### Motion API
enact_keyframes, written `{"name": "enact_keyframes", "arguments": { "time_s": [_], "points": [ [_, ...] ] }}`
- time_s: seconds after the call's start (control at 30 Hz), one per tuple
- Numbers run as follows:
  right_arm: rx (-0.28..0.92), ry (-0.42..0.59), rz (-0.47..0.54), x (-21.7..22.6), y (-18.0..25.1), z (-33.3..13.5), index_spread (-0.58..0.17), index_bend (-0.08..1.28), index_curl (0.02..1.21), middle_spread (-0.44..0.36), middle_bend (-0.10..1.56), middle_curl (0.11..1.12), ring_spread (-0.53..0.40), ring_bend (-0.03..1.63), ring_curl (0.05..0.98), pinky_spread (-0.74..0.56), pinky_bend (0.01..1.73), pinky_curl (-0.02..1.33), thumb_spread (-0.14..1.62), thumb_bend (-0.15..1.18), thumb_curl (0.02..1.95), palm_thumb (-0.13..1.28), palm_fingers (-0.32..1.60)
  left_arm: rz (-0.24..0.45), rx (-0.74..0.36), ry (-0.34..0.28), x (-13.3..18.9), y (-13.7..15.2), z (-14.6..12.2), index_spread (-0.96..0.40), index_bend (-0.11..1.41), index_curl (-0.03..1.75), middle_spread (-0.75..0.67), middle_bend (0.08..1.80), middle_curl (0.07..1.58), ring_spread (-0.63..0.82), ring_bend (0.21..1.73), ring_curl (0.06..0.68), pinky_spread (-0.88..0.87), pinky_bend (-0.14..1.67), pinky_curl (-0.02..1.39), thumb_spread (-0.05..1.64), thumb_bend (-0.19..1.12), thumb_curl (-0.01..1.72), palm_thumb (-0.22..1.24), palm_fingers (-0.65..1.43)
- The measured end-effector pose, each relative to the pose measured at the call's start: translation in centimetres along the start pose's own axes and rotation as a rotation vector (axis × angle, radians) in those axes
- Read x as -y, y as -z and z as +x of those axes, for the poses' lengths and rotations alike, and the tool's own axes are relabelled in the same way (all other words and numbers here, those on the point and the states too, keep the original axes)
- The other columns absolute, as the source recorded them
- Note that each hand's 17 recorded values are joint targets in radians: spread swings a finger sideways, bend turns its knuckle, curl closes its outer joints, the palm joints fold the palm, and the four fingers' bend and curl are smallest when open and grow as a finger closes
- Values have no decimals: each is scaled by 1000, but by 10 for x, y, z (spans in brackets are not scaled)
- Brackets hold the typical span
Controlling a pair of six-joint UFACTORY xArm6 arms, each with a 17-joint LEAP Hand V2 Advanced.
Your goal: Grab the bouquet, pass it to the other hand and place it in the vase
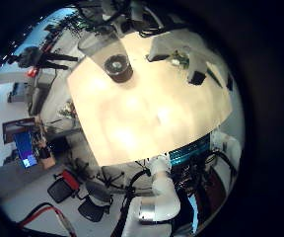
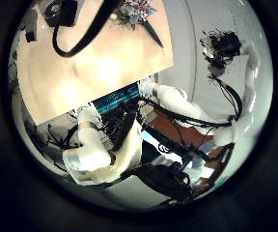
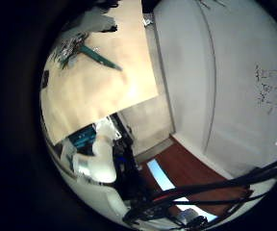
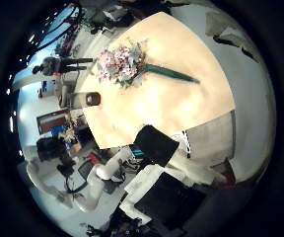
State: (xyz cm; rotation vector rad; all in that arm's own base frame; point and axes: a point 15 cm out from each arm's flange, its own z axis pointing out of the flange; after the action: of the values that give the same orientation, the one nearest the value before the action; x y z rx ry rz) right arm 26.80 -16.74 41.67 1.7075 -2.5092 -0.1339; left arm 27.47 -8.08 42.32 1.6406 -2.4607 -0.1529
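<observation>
Wooden table (image 4: 186, 99) is spread out below both palms, and neither palm has anything close under it. Right hand first: from its thumb side the bouquet (image 4: 122, 64) is lying flat on its side on the table, nothing holding it, a bunch of small blooms at one end and one long stem running out across the bare top at the other. The little-finger side gives the same picture: the bouquet (image 3: 83, 48) is down on the table and well clear of the palm. How the right hand's fingers are set I cannot tell, since none of them shows plainly in its two views.

Over to the left hand. Its thumb side catches the bouquet (image 2: 136, 12) right at the far end of the table, stem trailing onto the bare surface. Its fingers I cannot tell either.

Further out now: the vase (image 4: 93, 99) stands upright near an edge of the table, just beside the flower end of the bouquet but not touching it. From the left little-finger side the vase (image 1: 117, 66) shows its round mouth facing up, with nothing in it.
</observation>
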Motion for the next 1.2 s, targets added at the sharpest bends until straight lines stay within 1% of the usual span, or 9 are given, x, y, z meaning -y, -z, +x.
{"name": "enact_keyframes", "arguments": {
  "time_s": [0.13, 0.23, 0.3, 0.37, 0.5, 0.77, 0.97, 1.1, 1.2],
  "points": [
    [3, -35, -34, 14, -48, 0, -262, 230, 518, -103, 666, 533, -144, 956, 317, 54, 857, 152, 1024, -37, 339, 320, 350, -6, 4, -20, -3, -1, 2, -133, 350, 582, 79, 476, 448, 233, 785, 270, 493, 595, 156, 1198, -18, 301, 265, 159],
    [3, -62, -65, 20, -100, -3, -246, 231, 514, -93, 658, 527, -137, 947, 307, 68, 841, 131, 1020, -26, 342, 326, 364, -17, 6, -19, -8, -5, -3, -133, 335, 564, 77, 465, 441, 233, 773, 260, 513, 568, 143, 1198, -18, 302, 264, 187],
    [1, -68, -58, 27, -130, -7, -240, 233, 514, -89, 649, 523, -133, 946, 304, 75, 833, 120, 1016, -25, 346, 338, 374, -24, 13, -22, -9, -6, -6, -138, 329, 556, 76, 453, 436, 233, 761, 253, 522, 556, 136, 1198, -18, 302, 264, 200],
    [-1, -78, -48, 31, -150, -12, -236, 228, 513, -89, 642, 520, -139, 953, 304, 79, 828, 111, 1014, -26, 347, 342, 381, -27, 23, -36, -11, -6, -10, -140, 317, 547, 68, 445, 432, 233, 750, 245, 527, 545, 131, 1198, -18, 302, 264, 215],
    [-9, -91, -50, 32, -183, -24, -232, 228, 515, -88, 631, 516, -143, 956, 304, 74, 807, 91, 1008, -30, 346, 343, 390, -68, 33, -43, -20, -19, -18, -142, 296, 532, 63, 421, 424, 233, 734, 235, 534, 529, 121, 1196, -19, 302, 262, 239],
    [-14, -99, -71, 45, -217, -29, -231, 241, 518, -92, 598, 505, -146, 933, 296, 72, 770, 58, 1000, -23, 354, 378, 383, -96, 26, -51, -6, -23, -23, -142, 264, 510, 59, 377, 411, 224, 700, 215, 537, 504, 104, 1188, -19, 302, 260, 276],
    [-6, -109, -79, 59, -240, -31, -237, 211, 508, -81, 563, 494, -147, 922, 290, 82, 771, 43, 998, -27, 358, 398, 375, -112, 21, -47, -10, -27, -24, -142, 244, 499, 59, 346, 404, 222, 682, 201, 532, 489, 91, 1186, -18, 302, 259, 300],
    [-5, -118, -53, 73, -250, -31, -239, 202, 505, -79, 549, 491, -147, 918, 289, 85, 759, 34, 997, -26, 360, 413, 380, -120, 22, -44, -9, -29, -25, -142, 229, 493, 59, 330, 401, 221, 670, 193, 528, 482, 84, 1185, -18, 302, 259, 316],
    [-5, -120, -53, 76, -255, -31, -239, 196, 503, -78, 542, 490, -148, 913, 287, 86, 754, 28, 995, -25, 362, 422, 385, -126, 29, -35, -10, -30, -30, -142, 219, 490, 59, 318, 400, 220, 663, 188, 526, 475, 78, 1185, -18, 303, 259, 325]
  ]
}}
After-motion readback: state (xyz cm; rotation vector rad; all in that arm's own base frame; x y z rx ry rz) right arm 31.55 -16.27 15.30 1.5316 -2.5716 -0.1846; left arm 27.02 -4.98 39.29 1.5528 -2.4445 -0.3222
